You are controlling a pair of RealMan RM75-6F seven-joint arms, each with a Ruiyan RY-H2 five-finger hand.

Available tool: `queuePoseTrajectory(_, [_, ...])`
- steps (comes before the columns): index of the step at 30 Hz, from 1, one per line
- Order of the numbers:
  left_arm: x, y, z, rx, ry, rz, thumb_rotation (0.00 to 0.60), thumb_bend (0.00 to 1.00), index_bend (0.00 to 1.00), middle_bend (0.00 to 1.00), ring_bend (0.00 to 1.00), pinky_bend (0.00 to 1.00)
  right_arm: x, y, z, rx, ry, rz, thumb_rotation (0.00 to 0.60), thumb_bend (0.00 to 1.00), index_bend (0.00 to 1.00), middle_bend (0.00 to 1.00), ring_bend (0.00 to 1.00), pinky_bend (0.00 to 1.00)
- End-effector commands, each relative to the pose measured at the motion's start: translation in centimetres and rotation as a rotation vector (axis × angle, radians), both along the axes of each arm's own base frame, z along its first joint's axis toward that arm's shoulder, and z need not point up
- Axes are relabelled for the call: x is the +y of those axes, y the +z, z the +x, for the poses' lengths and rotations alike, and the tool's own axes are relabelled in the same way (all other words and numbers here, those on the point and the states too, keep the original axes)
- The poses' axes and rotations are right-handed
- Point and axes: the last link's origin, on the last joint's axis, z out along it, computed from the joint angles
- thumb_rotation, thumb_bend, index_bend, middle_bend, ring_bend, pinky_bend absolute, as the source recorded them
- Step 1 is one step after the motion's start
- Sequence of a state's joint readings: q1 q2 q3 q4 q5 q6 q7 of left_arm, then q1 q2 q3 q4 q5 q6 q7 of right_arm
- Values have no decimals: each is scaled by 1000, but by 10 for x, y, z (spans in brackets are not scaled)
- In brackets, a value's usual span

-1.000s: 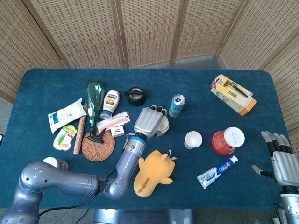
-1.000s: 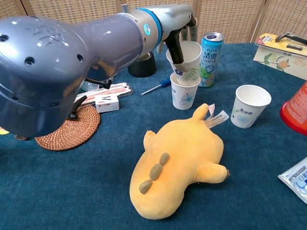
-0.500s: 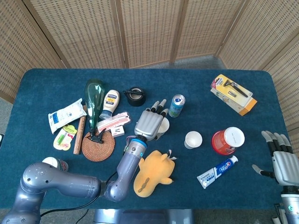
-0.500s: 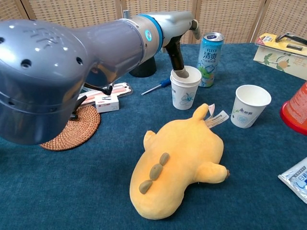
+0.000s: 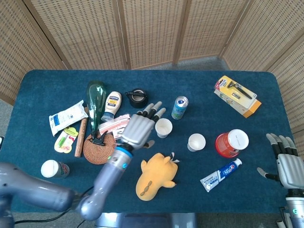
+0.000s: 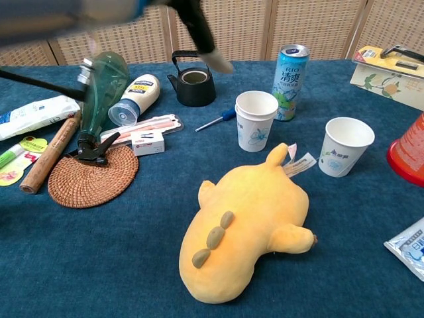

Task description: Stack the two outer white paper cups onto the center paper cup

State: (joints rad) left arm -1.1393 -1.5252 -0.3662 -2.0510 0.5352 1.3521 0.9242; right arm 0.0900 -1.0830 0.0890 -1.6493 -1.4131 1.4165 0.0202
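White stacked cups (image 5: 163, 127) stand mid-frame, untouched. Left hand (image 5: 137, 129) hovers beside them, fingers (image 5: 153, 110) spread, empty. Right hand (image 5: 286, 164), lower right, is likewise spread.

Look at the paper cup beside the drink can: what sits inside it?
Another white cup is nested inside the flower-printed cup, its rim standing above. The lower cup's inside is covered, so nothing else can be seen.

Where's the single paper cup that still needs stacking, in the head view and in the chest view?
Head view: the lone paper cup stands right of centre, between the stacked cups and the red container.
Chest view: the lone paper cup stands at right, just past the yellow plush.
Shared landmark: the blue drink can, behind the stacked cups.
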Motion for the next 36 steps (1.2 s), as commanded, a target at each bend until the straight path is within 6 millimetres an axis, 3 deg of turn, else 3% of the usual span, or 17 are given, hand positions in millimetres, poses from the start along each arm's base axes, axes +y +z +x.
queuePoseTrajectory(1, [-13, 50, -33, 46, 35, 55, 600, 250, 1, 0, 0, 330, 0, 0, 1, 1, 7, -4, 600, 0, 0, 0, 0, 0])
queuePoseTrajectory(5, [-21, 88, -63, 48, 91, 85, 600, 250, 0, 0, 0, 347, 0, 3, 11, -2, 59, -13, 600, 0, 0, 0, 0, 0])
queuePoseTrajectory(14, [-40, 148, -140, 33, 160, 134, 600, 249, 16, 0, 0, 348, 2, 0, 55, 41, 217, 14, 600, 0, 0, 0, 0, 54])
queuePoseTrajectory(26, [-89, 176, -195, -28, 292, 106, 600, 250, 18, 0, 0, 349, -30, -29, 94, 103, 271, 179, 600, 0, 0, 0, 0, 66])
queuePoseTrajectory(33, [-108, 179, -215, -43, 353, 125, 600, 249, 22, 0, 0, 341, -40, -46, 105, 117, 263, 225, 600, 0, 0, 0, 0, 70])
queuePoseTrajectory(36, [-119, 180, -225, -52, 387, 128, 600, 249, 22, 0, 0, 339, -40, -58, 109, 118, 249, 264, 600, 0, 0, 0, 0, 119])
